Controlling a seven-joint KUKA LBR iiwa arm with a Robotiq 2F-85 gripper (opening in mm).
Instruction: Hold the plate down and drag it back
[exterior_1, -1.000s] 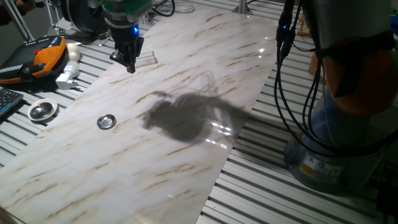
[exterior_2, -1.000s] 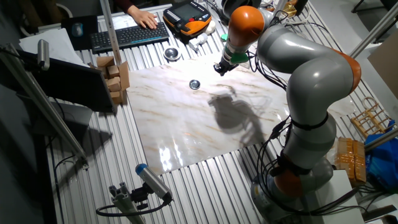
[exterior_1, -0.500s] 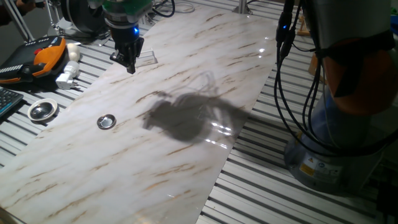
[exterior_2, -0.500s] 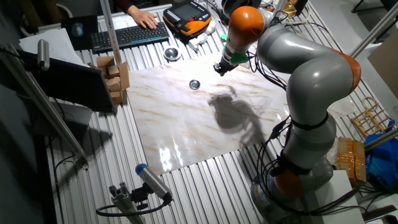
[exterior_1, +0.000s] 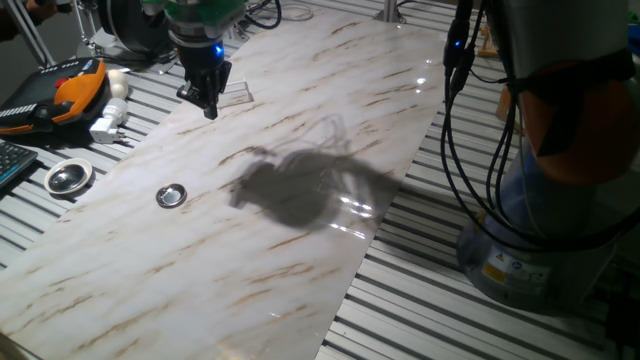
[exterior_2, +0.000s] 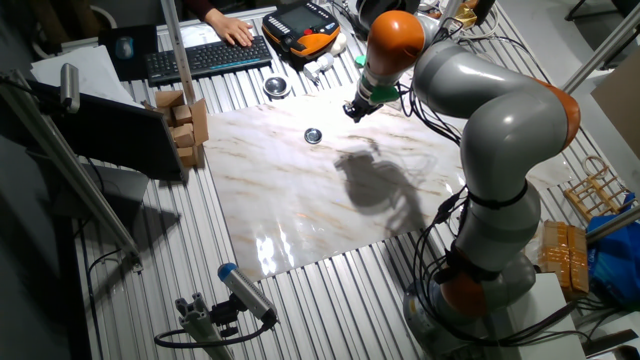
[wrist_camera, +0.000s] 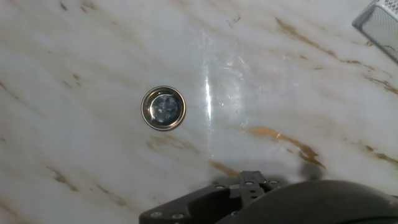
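The small silver plate (exterior_1: 172, 195) lies flat on the marble surface (exterior_1: 300, 120), well apart from the end effector (exterior_1: 209, 106), which hangs at its one o'clock with fingers together. It should travel across, centre over the plate, then press straight down before dragging.

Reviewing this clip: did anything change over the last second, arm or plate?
No visible change. The end effector hangs above the far part of the marble board, well apart from the plate, which lies where it was, untouched. The larger metal dish off the board has not moved either.
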